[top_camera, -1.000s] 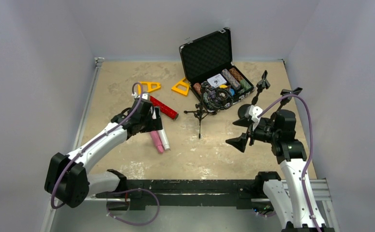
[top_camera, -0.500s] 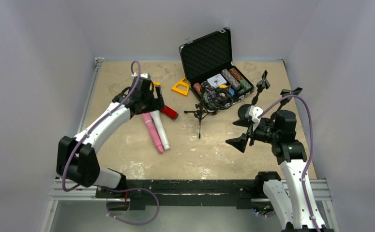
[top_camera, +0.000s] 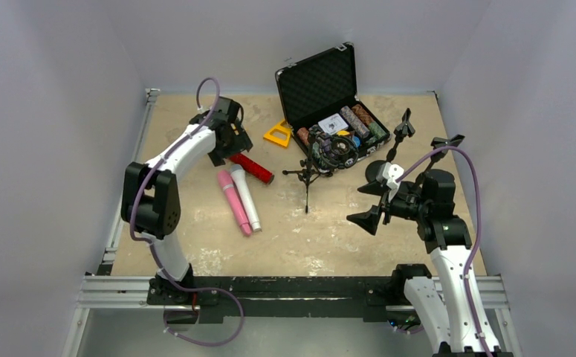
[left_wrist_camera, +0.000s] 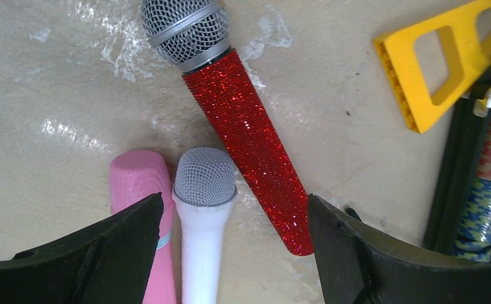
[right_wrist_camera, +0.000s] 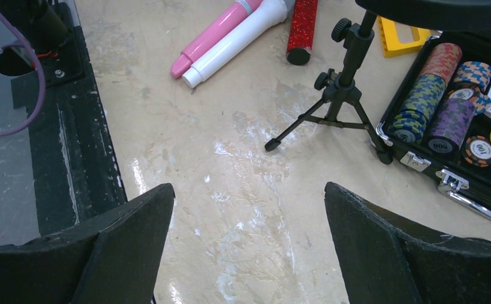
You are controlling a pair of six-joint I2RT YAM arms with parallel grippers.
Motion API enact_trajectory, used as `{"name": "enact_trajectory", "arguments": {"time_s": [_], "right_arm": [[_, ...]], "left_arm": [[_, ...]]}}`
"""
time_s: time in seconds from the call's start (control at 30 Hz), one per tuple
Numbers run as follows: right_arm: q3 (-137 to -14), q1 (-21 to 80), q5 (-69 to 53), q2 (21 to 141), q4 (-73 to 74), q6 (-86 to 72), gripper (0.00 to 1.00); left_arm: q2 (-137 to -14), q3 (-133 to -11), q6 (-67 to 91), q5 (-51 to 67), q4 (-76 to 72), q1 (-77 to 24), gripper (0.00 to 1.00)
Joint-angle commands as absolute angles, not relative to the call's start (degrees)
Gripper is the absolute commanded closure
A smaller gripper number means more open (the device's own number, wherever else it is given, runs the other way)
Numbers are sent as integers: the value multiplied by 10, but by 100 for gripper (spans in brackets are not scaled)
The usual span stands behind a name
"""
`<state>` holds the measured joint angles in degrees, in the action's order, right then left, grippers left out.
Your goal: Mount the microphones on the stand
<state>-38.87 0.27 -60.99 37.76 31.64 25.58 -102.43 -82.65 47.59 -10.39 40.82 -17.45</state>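
Note:
Three microphones lie on the table left of centre: a glittery red one (top_camera: pixel 253 168) with a silver mesh head (left_wrist_camera: pixel 182 28), a pink one (top_camera: pixel 233 201) and a white one (top_camera: pixel 246 197). In the left wrist view the red (left_wrist_camera: pixel 249 133), pink (left_wrist_camera: pixel 141 209) and white (left_wrist_camera: pixel 203 215) ones lie below my open, empty left gripper (left_wrist_camera: pixel 234 202), which hovers over the red one's head end (top_camera: pixel 231 151). The black tripod stand (top_camera: pixel 308 172) is upright at centre. My right gripper (top_camera: pixel 366 203) is open and empty, right of the stand (right_wrist_camera: pixel 341 95).
An open black case (top_camera: pixel 329 97) with poker chips (right_wrist_camera: pixel 458 107) sits behind the stand. A yellow triangular piece (top_camera: pixel 279 134) lies left of the case. The black base rail (right_wrist_camera: pixel 71 126) runs along the near edge.
My left arm has swung away toward the far side of the table, from over the pink and white microphones to over the red one's head end. The right arm has not moved.

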Motion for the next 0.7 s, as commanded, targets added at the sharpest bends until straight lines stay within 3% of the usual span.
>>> {"name": "enact_trajectory", "arguments": {"time_s": [0.0, 0.4, 0.5, 0.67], "right_arm": [[-397, 2, -607, 376, 300, 259, 7], [-395, -26, -614, 384, 301, 259, 7], [-395, -28, -617, 387, 301, 258, 7], [-395, -32, -619, 391, 301, 258, 7]], "left_arm": [[-1059, -868, 540, -137, 450, -168, 14], [-1139, -915, 548, -100, 461, -130, 23], [-1171, -953, 529, -88, 486, -123, 28], [-1215, -1010, 513, -78, 536, -122, 29]]}}
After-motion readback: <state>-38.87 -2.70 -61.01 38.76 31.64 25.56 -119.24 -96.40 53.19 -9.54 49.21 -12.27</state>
